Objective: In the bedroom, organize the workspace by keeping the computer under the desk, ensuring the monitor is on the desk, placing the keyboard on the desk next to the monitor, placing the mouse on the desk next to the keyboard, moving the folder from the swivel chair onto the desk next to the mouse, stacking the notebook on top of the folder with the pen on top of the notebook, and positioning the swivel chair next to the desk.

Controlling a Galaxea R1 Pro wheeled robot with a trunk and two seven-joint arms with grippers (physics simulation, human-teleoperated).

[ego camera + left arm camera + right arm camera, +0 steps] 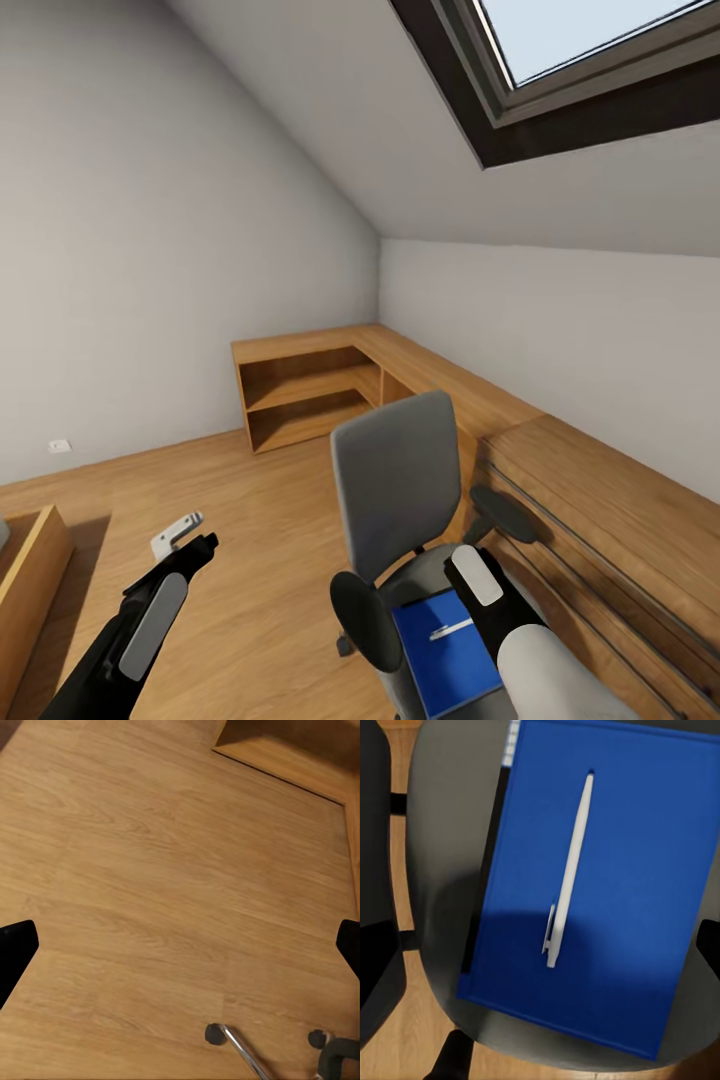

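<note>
The swivel chair [395, 490] stands close in front of me, grey back upright, black armrests at both sides. On its seat [442, 870] lies the blue folder [445, 660] [615, 832] with the white pen [450, 629] [571, 862] on top. A dark strip with a pale end [484, 892] along one long edge of the folder appears to be the notebook. My right gripper [540, 945] hangs open just above the folder and pen. My left gripper [185, 540] [180, 949] is open over bare floor beside the chair. Desk, monitor, keyboard, mouse and computer are out of view.
A low light-wood bench with shelves [300, 390] runs along the far walls into a wooden cabinet [600, 500] right of the chair. Another wooden piece [30, 570] sits at the left edge. The chair's chrome base and casters [240, 1050] are near my left gripper.
</note>
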